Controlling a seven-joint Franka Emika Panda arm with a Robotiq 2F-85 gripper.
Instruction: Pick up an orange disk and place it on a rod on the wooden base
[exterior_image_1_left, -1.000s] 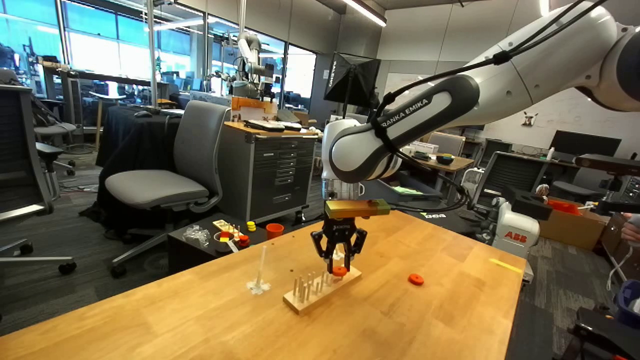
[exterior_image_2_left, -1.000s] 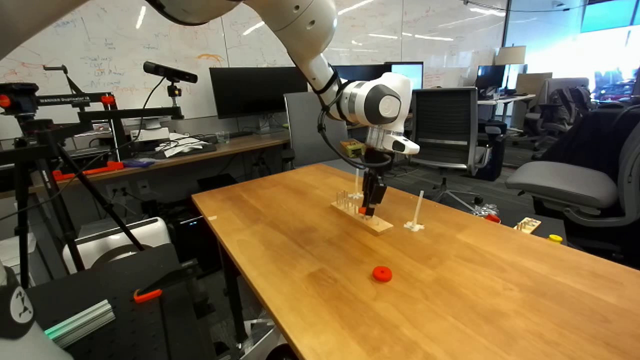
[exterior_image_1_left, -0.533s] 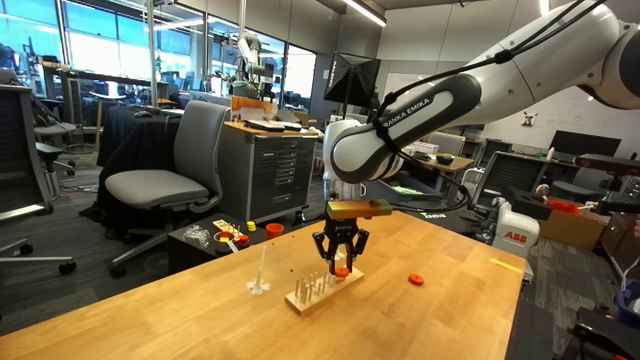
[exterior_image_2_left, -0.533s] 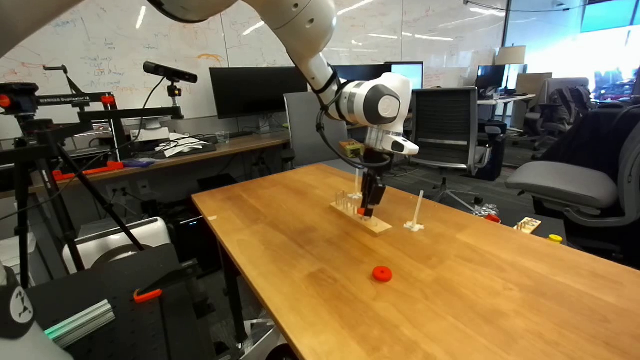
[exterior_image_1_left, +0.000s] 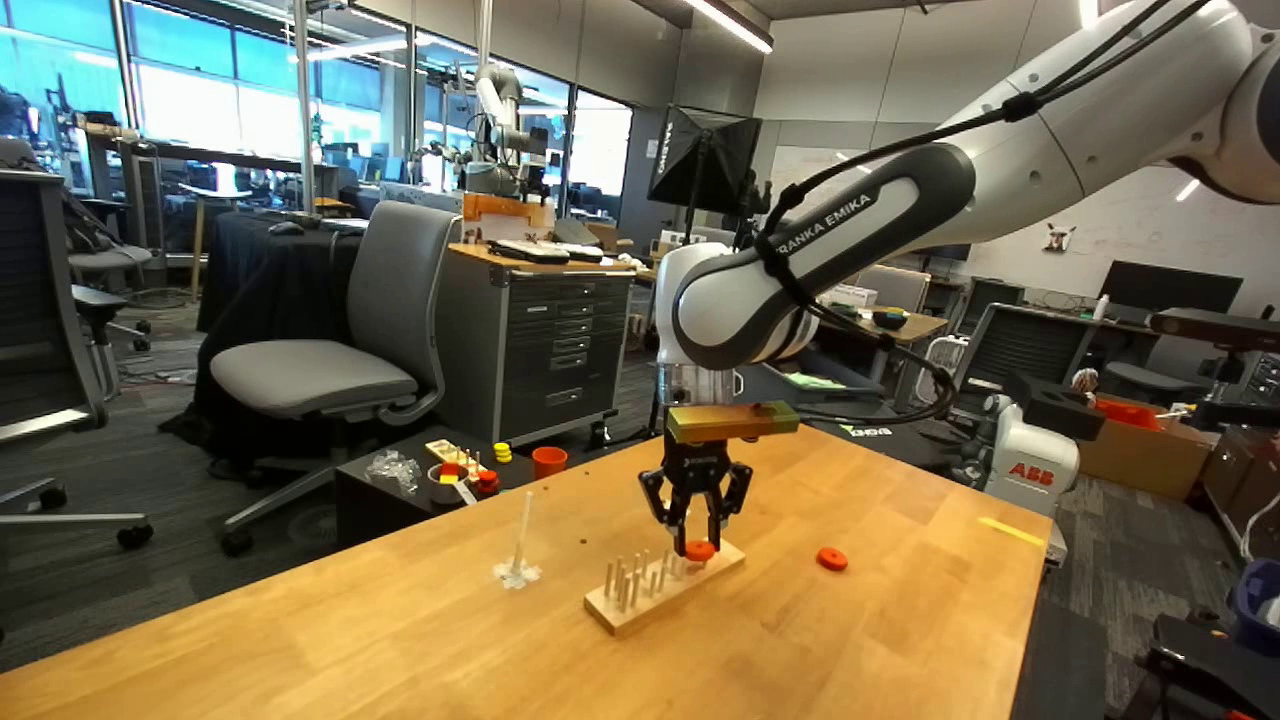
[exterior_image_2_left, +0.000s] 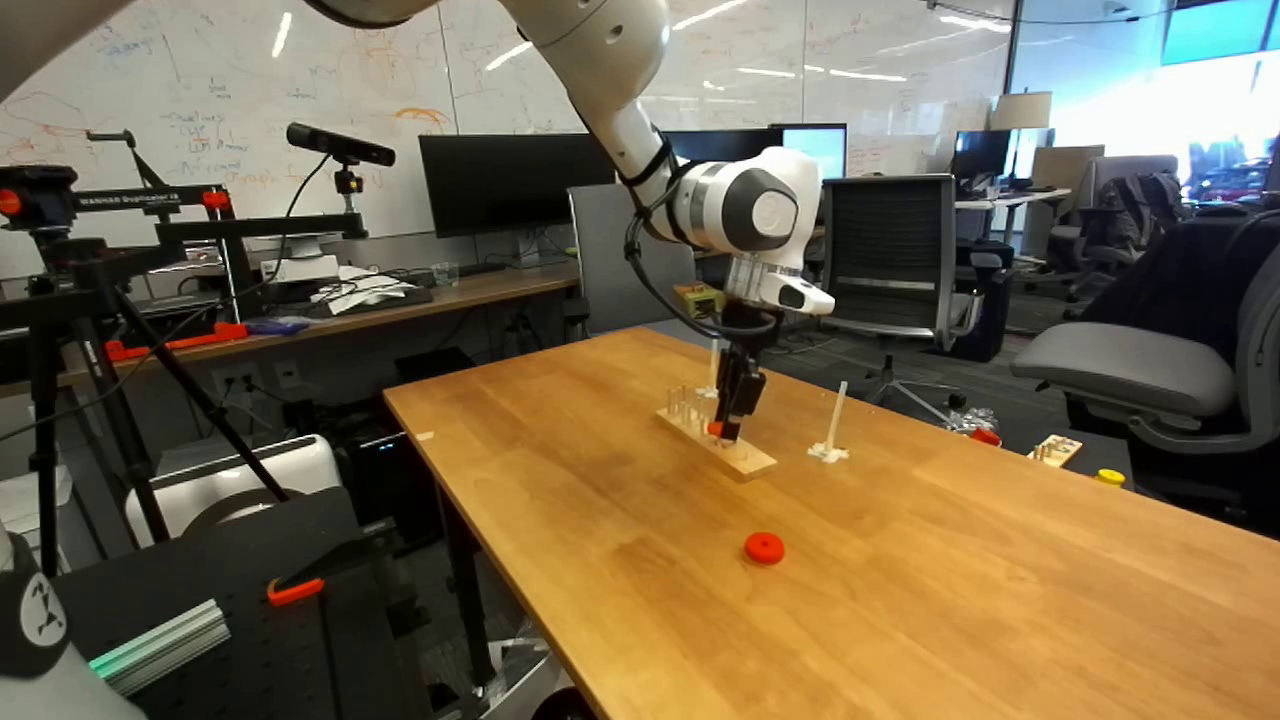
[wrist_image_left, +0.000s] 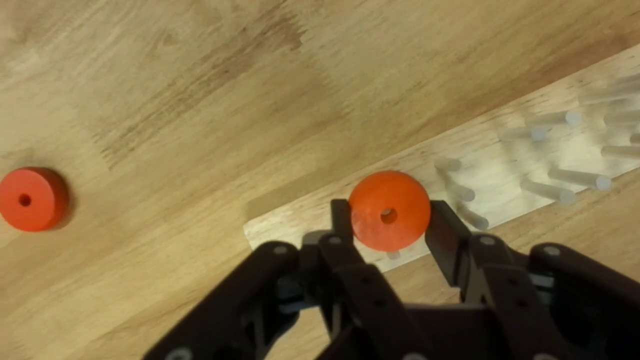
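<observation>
My gripper (exterior_image_1_left: 698, 550) is shut on an orange disk (wrist_image_left: 389, 192), one finger on each side. The held disk is over the wooden base (wrist_image_left: 285, 225), near the end with fewer pegs. It also shows in both exterior views (exterior_image_1_left: 700, 551) (exterior_image_2_left: 715, 428). In the wrist view, a peg tip pokes out past the disk's lower edge; a pale spot shows in the disk's hole. I cannot tell whether a peg is inside the hole. The base lies on the table in both exterior views (exterior_image_1_left: 675, 592) (exterior_image_2_left: 750, 460), with pegs crowded towards one end.
A second orange disk (exterior_image_1_left: 832, 559) lies flat on the table, apart from the base, also in the wrist view (wrist_image_left: 37, 187). A thin upright rod (exterior_image_2_left: 833, 425) and another rod (exterior_image_2_left: 714, 368) are taped to the table beside the base. A red cup (exterior_image_1_left: 549, 461) stands on a low black table.
The gripper and held disk have shifted slightly, rightward in an exterior view. The wooden base has slid along the table with them. The loose disk has not moved.
</observation>
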